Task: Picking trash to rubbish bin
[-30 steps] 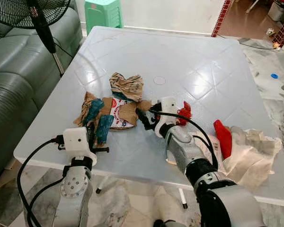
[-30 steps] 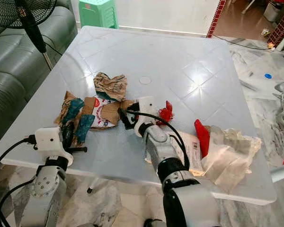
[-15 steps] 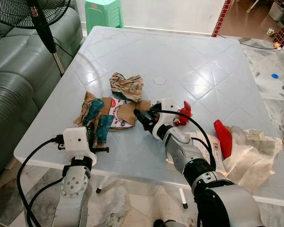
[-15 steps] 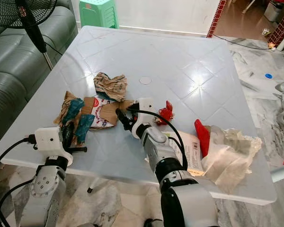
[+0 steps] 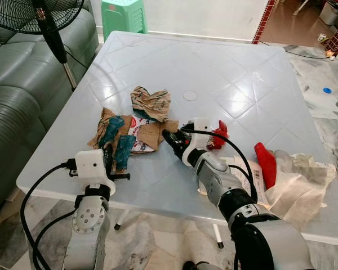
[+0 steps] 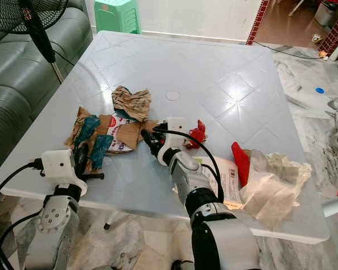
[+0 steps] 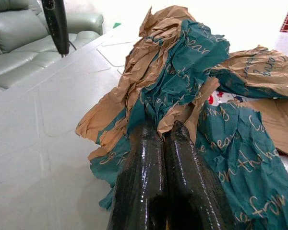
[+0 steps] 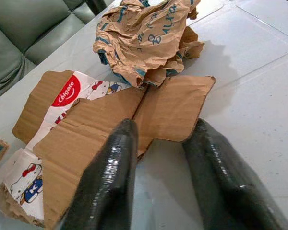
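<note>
Trash lies scattered on a pale tiled table (image 5: 236,62) before us. Our right gripper (image 8: 158,143) reaches low over the tabletop, fingers spread apart, one over the flattened cardboard box (image 8: 101,122) and one beside its edge. Our left gripper (image 7: 165,132) has its fingers pressed together against teal-and-brown crumpled paper (image 7: 182,76) near the table's left front edge; we cannot tell whether any paper is pinched.

We judge the step to be grasping the cardboard: next, the fingers must close on its edge and lift. A second paper wad (image 5: 151,102) sits touching the cardboard's far side. More wrappers (image 5: 296,180) crowd the right front edge; the table's far half offers open room.
</note>
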Tool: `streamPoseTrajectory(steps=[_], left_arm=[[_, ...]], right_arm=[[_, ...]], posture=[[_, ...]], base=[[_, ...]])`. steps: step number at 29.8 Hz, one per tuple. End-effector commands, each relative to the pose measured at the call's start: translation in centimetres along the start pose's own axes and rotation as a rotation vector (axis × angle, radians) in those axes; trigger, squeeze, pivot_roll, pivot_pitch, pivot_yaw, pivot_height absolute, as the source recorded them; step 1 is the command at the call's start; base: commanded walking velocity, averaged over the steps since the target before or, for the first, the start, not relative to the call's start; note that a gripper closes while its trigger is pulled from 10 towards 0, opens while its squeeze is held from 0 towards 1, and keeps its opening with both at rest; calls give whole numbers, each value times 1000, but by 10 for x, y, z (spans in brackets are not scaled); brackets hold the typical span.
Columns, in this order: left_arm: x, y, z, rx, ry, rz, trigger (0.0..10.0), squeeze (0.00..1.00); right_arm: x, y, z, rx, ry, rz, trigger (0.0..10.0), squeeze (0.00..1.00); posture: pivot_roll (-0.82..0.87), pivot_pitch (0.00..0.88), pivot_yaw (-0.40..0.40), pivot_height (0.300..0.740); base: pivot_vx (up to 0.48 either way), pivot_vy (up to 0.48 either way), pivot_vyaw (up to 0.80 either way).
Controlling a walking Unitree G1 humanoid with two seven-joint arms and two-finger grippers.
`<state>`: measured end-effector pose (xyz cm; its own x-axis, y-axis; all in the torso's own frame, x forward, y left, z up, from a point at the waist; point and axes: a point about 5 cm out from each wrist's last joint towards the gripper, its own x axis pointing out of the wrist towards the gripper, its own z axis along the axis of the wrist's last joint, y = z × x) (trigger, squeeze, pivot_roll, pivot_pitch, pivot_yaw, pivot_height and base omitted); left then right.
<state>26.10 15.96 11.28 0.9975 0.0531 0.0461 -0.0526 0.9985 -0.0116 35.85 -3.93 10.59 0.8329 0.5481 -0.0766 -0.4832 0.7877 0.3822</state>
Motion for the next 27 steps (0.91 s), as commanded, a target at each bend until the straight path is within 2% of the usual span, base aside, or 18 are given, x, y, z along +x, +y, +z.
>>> streamPoseTrajectory(steps=[1, 14, 21, 27], left_arm=[[1, -1, 1, 0, -3, -5, 0, 0], [1, -3, 0, -5, -3, -8, 0, 0], [2, -2, 1, -3, -7, -8, 0, 0], [3, 2, 5, -7, -34, 1, 0, 0]], right_arm=[[4, 12, -4, 22, 16, 32, 0, 0], [3, 7, -6, 45, 24, 6, 0, 0], [2, 5, -5, 23, 18, -8, 0, 0], [3, 0, 20, -59, -85, -9, 0, 0]], posture=[[108, 120, -82, 740], [108, 114, -84, 740], [111, 109, -85, 740], [110, 94, -78, 740]], base=[[0, 0, 0], [0, 0, 0], [0, 0, 0], [0, 0, 0]])
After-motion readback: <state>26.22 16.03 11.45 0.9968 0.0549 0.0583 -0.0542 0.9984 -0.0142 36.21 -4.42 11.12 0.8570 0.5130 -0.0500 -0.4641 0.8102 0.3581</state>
